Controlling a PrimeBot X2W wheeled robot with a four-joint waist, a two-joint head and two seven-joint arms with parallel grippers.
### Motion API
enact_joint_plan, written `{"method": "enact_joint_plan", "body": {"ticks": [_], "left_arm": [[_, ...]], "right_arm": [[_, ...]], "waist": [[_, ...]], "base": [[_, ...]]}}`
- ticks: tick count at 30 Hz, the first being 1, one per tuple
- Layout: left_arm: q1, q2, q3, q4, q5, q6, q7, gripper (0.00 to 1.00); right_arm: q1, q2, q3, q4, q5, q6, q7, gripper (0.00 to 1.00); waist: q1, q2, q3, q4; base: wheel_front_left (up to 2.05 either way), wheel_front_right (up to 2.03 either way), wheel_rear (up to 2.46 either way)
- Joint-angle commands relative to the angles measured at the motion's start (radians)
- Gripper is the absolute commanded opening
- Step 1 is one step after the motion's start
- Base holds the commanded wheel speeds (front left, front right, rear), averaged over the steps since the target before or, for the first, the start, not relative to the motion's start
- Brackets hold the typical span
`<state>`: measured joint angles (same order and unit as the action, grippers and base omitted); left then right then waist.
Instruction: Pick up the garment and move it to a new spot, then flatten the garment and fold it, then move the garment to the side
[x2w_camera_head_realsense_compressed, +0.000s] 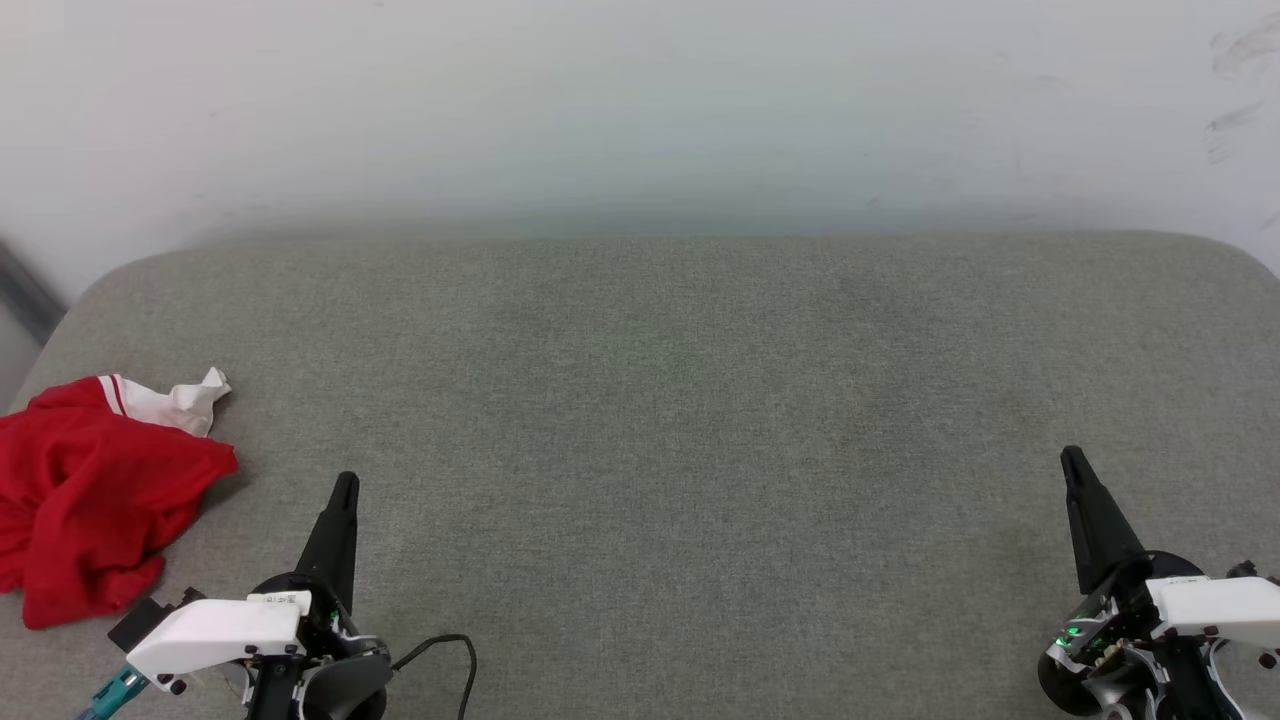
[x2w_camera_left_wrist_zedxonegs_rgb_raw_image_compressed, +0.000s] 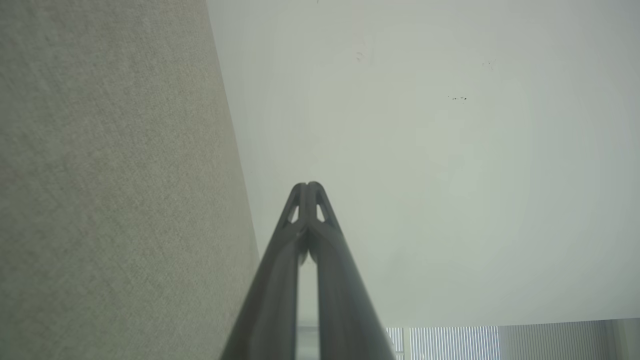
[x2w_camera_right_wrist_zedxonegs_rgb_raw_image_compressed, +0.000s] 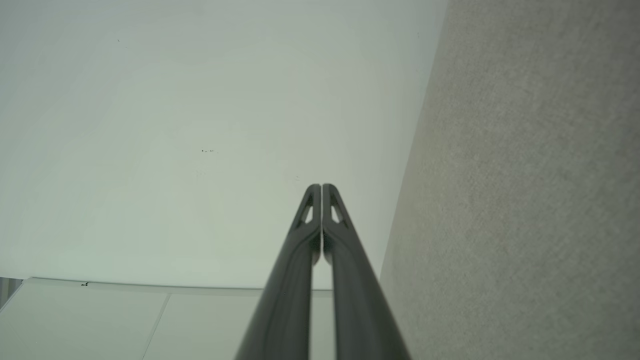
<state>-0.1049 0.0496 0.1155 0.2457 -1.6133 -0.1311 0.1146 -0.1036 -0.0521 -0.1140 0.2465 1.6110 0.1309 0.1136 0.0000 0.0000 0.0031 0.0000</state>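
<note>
The grey fabric-covered surface (x2w_camera_head_realsense_compressed: 660, 400) takes up most of the head view, with rounded far corners and a pale wall (x2w_camera_head_realsense_compressed: 640, 110) rising behind its far edge. Most of this surface is bare.

The garment (x2w_camera_head_realsense_compressed: 90, 500) lies at the surface's left edge, towards the near side. It is a crumpled red heap with a white sleeve and striped trim poking out on the far side (no lettering or number can be made out in this bunch).

The left gripper (x2w_camera_head_realsense_compressed: 345, 482) hovers over the near part of the surface, just right of the garment and not touching it, its two dark fingers pressed together on nothing. The right gripper (x2w_camera_head_realsense_compressed: 1072, 458) is over the surface's near right corner, well away from the garment, likewise clenched and empty. Both wrist views confirm fingertips meeting with only a hairline between them. A thin black cable (x2w_camera_head_realsense_compressed: 455, 645) loops by the left wrist at the surface's near edge.

Judging by the unfolded heap, none of the task looks done. The pick-up, the move to a new spot, the flattening, the folding and the final move aside all remain.
</note>
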Motion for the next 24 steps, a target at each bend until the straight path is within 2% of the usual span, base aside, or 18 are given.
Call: {"method": "enact_joint_plan", "body": {"ticks": [1, 9, 10, 19, 24], "left_arm": [[-0.008, -0.002, 0.001, -0.001, 0.001, -0.003, 0.001, 0.00], [-0.008, -0.002, 0.001, -0.001, 0.001, -0.003, 0.001, 0.00], [0.000, 0.000, 0.000, 0.001, 0.000, 0.000, 0.000, 1.00], [0.012, -0.001, -0.046, -0.004, 0.018, 0.000, -0.034, 1.00], [0.008, 0.006, -0.090, -0.027, 0.055, 0.000, -0.069, 1.00]], "right_arm": [[-0.012, 0.004, 0.000, 0.001, 0.004, 0.000, 0.000, 0.00], [-0.012, 0.004, 0.000, 0.001, 0.004, 0.000, 0.000, 0.00], [0.000, 0.000, 0.000, 0.001, 0.000, 0.000, 0.000, 1.00], [0.022, 0.000, 0.022, -0.011, -0.028, 0.000, -0.035, 1.00], [0.028, -0.003, 0.038, -0.029, -0.097, 0.000, -0.069, 1.00]], "waist": [[0.0000, 0.0000, 0.000, 0.000], [0.0000, 0.0000, 0.000, 0.000], [0.0000, 0.0000, 0.000, 0.000], [0.0000, 0.0000, 0.001, 0.000], [0.0000, 0.0000, 0.001, 0.002]], "base": [[0.00, 0.00, 0.00], [0.00, 0.00, 0.00], [0.00, 0.00, 0.00], [0.00, 0.00, 0.00], [0.00, 0.00, 0.00]]}}
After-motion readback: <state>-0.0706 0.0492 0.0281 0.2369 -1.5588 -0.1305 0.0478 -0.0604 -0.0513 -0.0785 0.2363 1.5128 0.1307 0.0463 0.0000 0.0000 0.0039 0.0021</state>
